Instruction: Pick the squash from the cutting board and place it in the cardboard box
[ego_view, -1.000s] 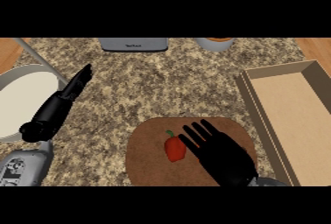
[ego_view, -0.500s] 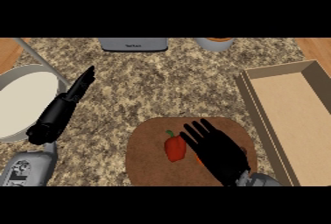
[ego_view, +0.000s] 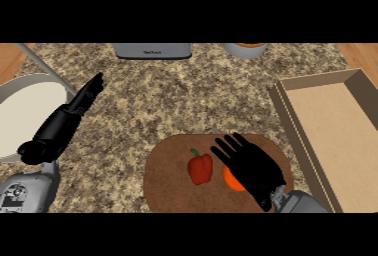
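1. The squash (ego_view: 234, 182) lies on the cutting board (ego_view: 173, 192), an orange shape mostly hidden under the right hand (ego_view: 249, 167); nothing has been lifted off the board yet.
2. The right hand is spread above it, fingers straight and apart, not curled round anything, so I judge the grasp not yet made.
3. A red pepper (ego_view: 200, 169) lies just beside the squash on the same board, near the hand's fingertips; it is no part of the task and should be left where it is.
4. The cardboard box (ego_view: 295, 125) stands to the right of the board, open at the top, with nothing showing inside it.
5. The left hand (ego_view: 63, 125) rests at the left, over the desk (ego_view: 184, 95) beside a large white bowl (ego_view: 22, 110), fingers straight.
6. Still to do: close on the squash, lift it, carry it right, release it in the box.
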